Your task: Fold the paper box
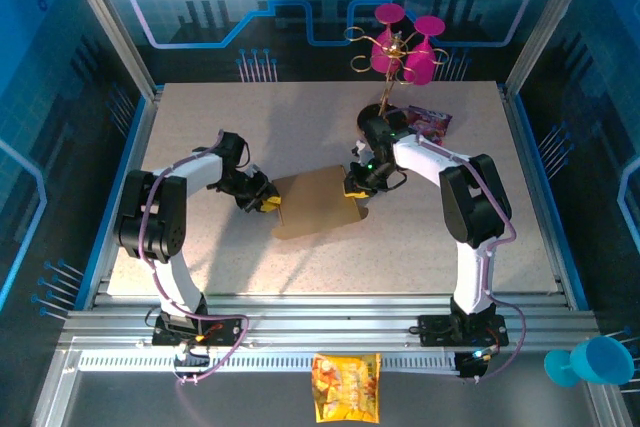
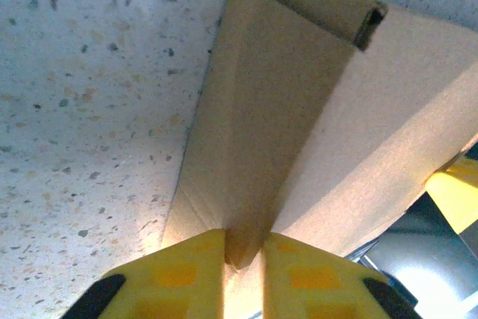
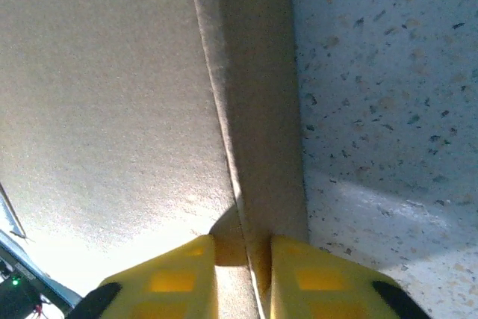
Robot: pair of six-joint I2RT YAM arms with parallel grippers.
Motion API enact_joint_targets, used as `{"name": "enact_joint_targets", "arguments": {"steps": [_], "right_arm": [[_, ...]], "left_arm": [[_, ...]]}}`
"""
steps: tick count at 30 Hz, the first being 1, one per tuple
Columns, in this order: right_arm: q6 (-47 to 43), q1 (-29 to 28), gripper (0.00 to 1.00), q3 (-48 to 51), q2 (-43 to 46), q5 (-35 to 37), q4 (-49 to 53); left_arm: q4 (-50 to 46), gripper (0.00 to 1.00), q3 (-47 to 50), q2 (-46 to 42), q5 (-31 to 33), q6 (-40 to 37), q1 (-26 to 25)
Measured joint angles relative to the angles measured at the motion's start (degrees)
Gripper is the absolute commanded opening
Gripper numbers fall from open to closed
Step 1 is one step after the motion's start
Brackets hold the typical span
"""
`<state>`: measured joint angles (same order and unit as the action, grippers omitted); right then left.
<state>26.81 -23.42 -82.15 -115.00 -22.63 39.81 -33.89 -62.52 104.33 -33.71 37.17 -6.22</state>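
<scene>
Gripping the paper box [image 1: 315, 202] at its 9 o'clock flap, the left pincer [image 1: 262, 201] is clamped on cardboard. The box lies mid-tabletop [image 1: 420, 237], and the right pincer [image 1: 356, 185] is clamped on its 3 o'clock flap. Uneven pulls could tear a flap or let it slip. Bare tabletop lies toward 6 and 12 o'clock, with pink glasses [image 1: 405, 42] at 1 o'clock.
</scene>
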Motion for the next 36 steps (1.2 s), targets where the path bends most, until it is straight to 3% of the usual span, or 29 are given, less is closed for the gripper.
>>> {"name": "enact_joint_targets", "arguments": {"steps": [4, 10, 22, 29, 30, 36], "right_arm": [[-1.75, 0.44, 0.41, 0.2, 0.0, -1.14, -0.26], [-3.82, 2.71, 0.54, 1.53, 0.13, -4.33, -1.9], [-6.99, 4.74, 0.59, -2.1, -1.79, -12.11, -2.03], [-10.38, 4.76, 0.64, -5.95, -5.7, -12.57, 0.0], [-10.82, 4.81, 0.7, -5.99, -5.99, -12.59, 0.42], [-12.13, 5.38, 0.74, -5.99, -6.14, -14.56, 1.03]], "left_arm": [[-0.39, 0.01, -0.42, 0.0, -0.02, -1.75, 0.0], [-1.2, 0.0, -0.83, 0.31, 0.07, -4.22, -0.09], [-1.38, 0.0, -0.7, 0.26, 0.22, -6.27, -0.07], [-1.2, 0.0, 0.13, -0.61, 1.2, -7.37, -0.04], [-1.09, 0.0, 0.35, -0.81, 1.38, -7.41, -0.04], [0.37, 0.0, 2.12, -1.92, 1.42, -7.78, 0.11]]}}
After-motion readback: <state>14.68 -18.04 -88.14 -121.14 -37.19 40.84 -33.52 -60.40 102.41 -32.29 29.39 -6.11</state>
